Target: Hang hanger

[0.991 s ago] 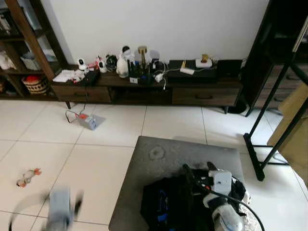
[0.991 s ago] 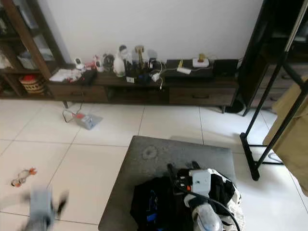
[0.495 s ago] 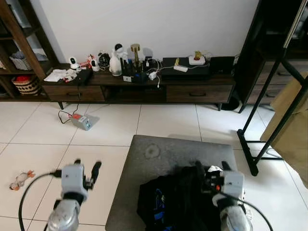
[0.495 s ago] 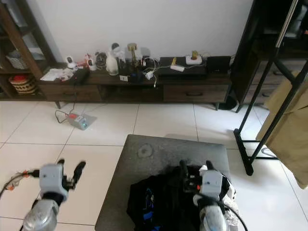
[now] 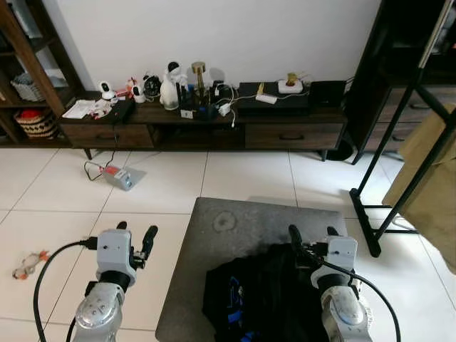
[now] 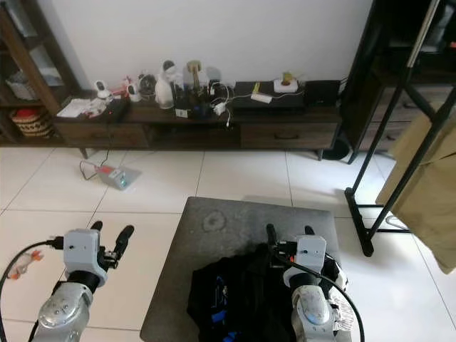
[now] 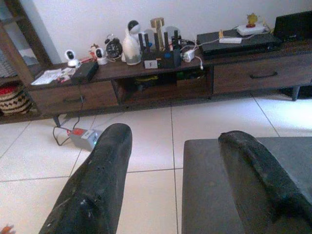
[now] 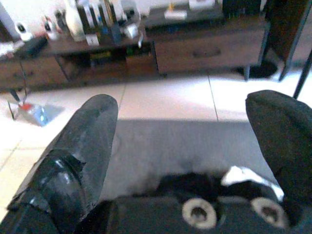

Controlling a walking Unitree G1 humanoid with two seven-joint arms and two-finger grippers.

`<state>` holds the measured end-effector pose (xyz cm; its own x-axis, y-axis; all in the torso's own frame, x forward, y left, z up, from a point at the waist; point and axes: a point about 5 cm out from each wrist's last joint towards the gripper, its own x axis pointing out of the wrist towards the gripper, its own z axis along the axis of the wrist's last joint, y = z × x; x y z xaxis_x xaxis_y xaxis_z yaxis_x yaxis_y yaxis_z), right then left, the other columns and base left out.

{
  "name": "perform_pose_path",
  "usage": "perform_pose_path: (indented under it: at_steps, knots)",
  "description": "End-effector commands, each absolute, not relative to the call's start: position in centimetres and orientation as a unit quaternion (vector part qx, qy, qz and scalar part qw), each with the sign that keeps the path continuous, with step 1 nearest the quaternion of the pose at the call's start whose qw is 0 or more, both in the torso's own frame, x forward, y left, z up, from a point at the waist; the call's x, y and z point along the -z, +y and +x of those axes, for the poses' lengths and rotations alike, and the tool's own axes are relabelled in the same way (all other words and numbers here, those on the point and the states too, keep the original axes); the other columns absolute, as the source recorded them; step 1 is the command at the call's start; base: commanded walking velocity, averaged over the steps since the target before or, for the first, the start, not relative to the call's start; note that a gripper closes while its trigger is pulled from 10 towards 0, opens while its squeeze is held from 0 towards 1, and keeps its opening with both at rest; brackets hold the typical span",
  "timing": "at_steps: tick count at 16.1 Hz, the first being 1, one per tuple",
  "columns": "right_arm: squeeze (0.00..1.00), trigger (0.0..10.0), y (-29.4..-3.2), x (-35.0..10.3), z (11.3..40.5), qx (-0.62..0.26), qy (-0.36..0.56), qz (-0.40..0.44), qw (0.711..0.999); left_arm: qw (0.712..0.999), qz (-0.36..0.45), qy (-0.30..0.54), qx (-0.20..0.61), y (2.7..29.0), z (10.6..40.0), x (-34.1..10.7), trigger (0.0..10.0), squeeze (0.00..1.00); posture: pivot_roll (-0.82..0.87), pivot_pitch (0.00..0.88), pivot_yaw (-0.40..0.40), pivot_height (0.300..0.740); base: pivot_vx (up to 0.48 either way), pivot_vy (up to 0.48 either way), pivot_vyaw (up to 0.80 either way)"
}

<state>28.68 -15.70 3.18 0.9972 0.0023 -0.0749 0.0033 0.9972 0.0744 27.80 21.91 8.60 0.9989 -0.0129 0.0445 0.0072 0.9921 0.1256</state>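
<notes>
Both grippers hover open and empty at a grey ottoman [image 5: 235,228]: the right gripper [image 5: 314,238] above a heap of dark clothing [image 5: 260,299], the left gripper [image 5: 135,236], raised into view within the last second, beside the ottoman over white floor tiles [image 5: 171,192]. With both arms now up, the robot appears set to start sorting through the heap. No hanger can be picked out; it may lie within the clothing. A black garment rack [image 5: 399,149] with a tan garment [image 5: 427,192] stands to the right, the likely hanging place, well apart from both grippers. Behind runs a low dark TV console [image 5: 206,128], cluttered with small devices.
</notes>
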Motion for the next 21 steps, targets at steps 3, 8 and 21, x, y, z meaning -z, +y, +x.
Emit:
perform_pose_path:
  at_steps: [3, 8, 21]
  knots:
    - [0.0, 10.0, -15.7, -2.5, 28.4, 0.009, 0.05, 0.045, 0.998, 0.998, 0.065, -0.009, 0.0, 22.2, 27.5, -8.6, 10.0, 0.0, 0.05, 0.143, 0.044, 0.726, 0.0, 0.0, 0.0]
    - [0.0, 10.0, -15.8, -2.5, 29.1, 0.021, 0.07, 0.042, 0.996, 0.998, 0.065, -0.003, -0.001, 22.2, 27.5, -8.8, 10.0, 0.0, 0.05, 0.148, 0.043, 0.706, 0.0, 0.0, 0.0]
    - [0.0, 10.0, -15.6, -2.5, 29.5, 0.018, 0.076, 0.046, 0.996, 0.998, 0.067, 0.008, 0.0, 22.3, 27.1, -8.7, 10.0, 0.0, 0.06, 0.168, 0.042, 0.671, 0.0, 0.0, 0.0]
